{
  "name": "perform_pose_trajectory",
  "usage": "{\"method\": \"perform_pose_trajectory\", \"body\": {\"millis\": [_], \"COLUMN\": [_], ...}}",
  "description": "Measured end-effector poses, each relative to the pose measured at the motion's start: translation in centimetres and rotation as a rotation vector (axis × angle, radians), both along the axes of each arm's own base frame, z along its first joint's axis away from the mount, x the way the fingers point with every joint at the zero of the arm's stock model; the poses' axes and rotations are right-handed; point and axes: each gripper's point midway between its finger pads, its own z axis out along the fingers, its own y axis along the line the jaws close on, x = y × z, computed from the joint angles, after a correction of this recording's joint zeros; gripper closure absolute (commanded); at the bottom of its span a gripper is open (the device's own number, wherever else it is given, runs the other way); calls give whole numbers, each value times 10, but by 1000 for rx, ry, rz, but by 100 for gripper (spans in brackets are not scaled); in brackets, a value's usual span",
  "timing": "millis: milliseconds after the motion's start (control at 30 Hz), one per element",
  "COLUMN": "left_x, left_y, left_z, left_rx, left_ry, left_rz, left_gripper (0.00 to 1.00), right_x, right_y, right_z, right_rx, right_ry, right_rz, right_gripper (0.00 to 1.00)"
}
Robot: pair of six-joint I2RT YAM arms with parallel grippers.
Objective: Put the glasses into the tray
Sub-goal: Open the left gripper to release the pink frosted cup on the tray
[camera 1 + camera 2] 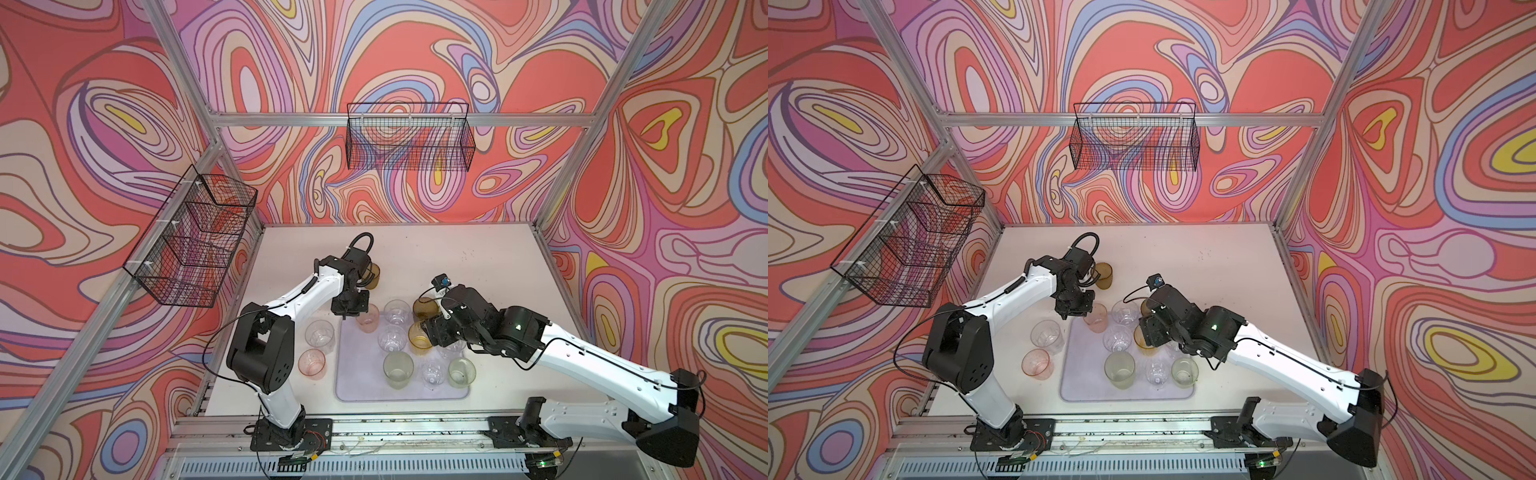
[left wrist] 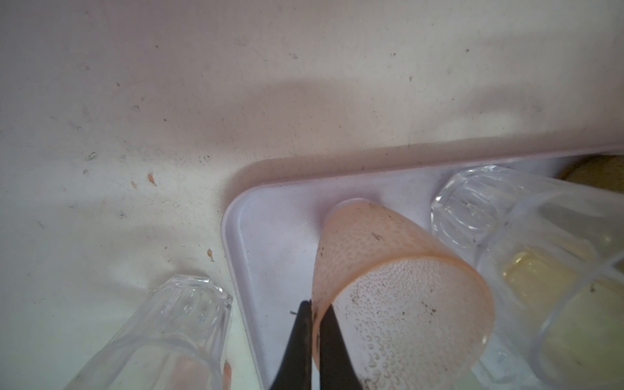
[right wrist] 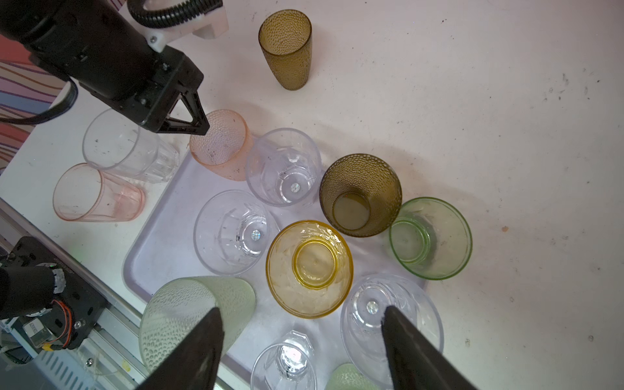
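Tumbler (image 2: 388, 270), pink and dimpled, sits, seemingly tilted, in a corner of the tray (image 2: 270, 243), its rim pinched by the clenched left hand (image 2: 312, 305). Right hand (image 3: 301, 309) hangs spread wide, empty, above other glasses (image 3: 233, 233) in the tray.

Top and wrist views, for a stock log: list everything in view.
tray: one, pale lilac, on the white table
clear tumblers: five; four in tray, one outside left
pink tumblers: two; one tilted in the tray's far left corner, one outside left
pale green tumblers: two, tray's near row
green tumbler: one, at the tray's right edge
amber tumbler: one, tray's middle
olive-brown tumblers: two; tray's far right corner, table beyond
wire baskets: two, black, hung left and behind
left gripper: black, shut on the tilted pink tumbler's rim
right gripper: black, open, over the tray
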Motion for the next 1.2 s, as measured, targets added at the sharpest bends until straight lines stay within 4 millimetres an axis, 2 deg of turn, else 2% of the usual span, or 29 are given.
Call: {"method": "perform_pose_trajectory", "body": {"millis": [400, 800, 1200], "left_x": [4, 3, 8], "left_y": [-5, -8, -9], "left_z": [-3, -3, 4], "left_rx": [2, 11, 6], "left_ry": [1, -7, -21], "left_rz": [-9, -20, -20], "left_gripper": [100, 87, 82], "right_x": [0, 0, 0], "right_y": [0, 0, 0], "right_z": [0, 0, 0], "right_rx": [-1, 0, 0], "right_ry": [0, 1, 2], "right_rz": [0, 0, 2], "right_gripper": [23, 23, 23]}}
